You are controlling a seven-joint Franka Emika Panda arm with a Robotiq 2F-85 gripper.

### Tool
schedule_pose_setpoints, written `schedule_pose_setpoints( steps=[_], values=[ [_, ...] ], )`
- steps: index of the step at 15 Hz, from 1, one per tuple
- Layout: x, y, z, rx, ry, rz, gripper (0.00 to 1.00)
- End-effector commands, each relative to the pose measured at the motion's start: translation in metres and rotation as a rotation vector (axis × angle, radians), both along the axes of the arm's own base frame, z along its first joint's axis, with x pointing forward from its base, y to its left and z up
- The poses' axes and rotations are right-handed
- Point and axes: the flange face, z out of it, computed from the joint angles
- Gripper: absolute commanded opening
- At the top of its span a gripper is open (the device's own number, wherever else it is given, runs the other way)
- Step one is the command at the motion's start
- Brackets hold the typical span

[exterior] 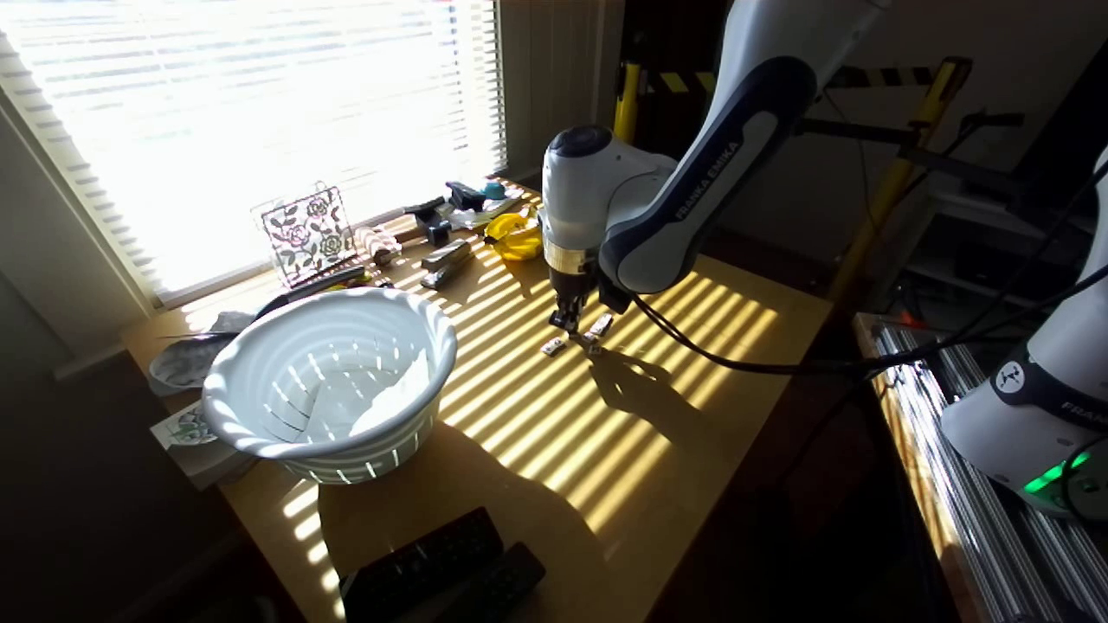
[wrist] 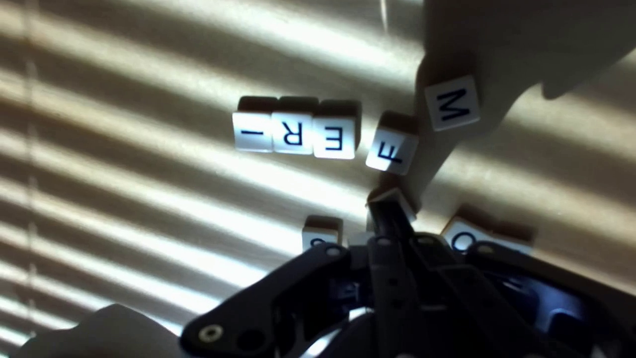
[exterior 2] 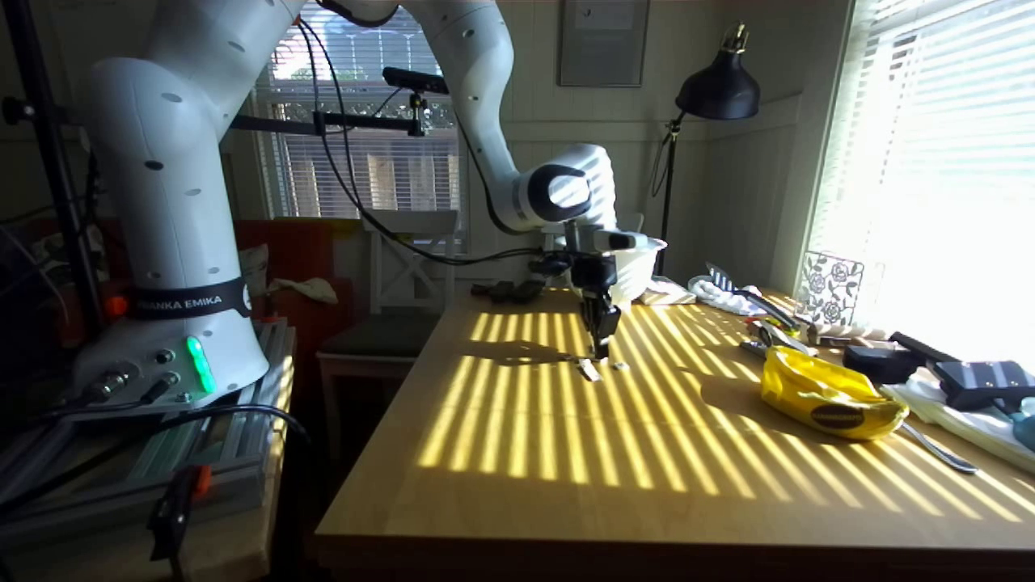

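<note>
White arm [exterior 2: 481,89], black hand [exterior 2: 601,354], black cables [exterior: 779,369]

At least eight letter tiles [wrist: 334,138]; two dark remotes [exterior: 433,551]; one white basket [exterior: 281,368]; one yellow pouch [exterior 2: 817,396].

In an exterior view, the gripper [exterior: 572,332] points down at the table [exterior: 606,484], its tips among small white tiles [exterior: 552,347]; contact cannot be confirmed. A round white slotted basket [exterior: 372,454] occupies the left side. Two black remote controls [exterior: 437,554] lie side by side at the near end. At the far side, a yellow pouch [exterior: 517,240] sits to the right of a stapler [exterior: 446,262], and a rose-patterned panel [exterior: 303,234] stands before the window blinds [exterior: 260,112].
</note>
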Motion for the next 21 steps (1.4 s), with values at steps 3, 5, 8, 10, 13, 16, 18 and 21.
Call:
schedule_pose_setpoints(
  steps=[3, 5, 8, 10, 13, 16, 18, 21],
  values=[
    [0.003, 0.002, -0.01, -0.029, -0.024, 0.078, 0.0],
    [0.003, 0.004, -0.01, -0.026, -0.026, 0.098, 0.0],
    [0.002, 0.004, -0.011, -0.024, -0.015, 0.133, 0.0],
    [0.0, 0.002, -0.004, 0.019, 0.004, 0.11, 0.0],
    [-0.005, -0.009, 0.015, 0.097, 0.032, 0.085, 0.0],
    [-0.009, -0.025, 0.024, 0.13, 0.054, 0.03, 0.0],
    [-0.008, -0.038, 0.03, 0.133, 0.042, -0.024, 0.0],
    [-0.007, -0.041, 0.033, 0.15, 0.031, -0.173, 0.0]
  ],
)
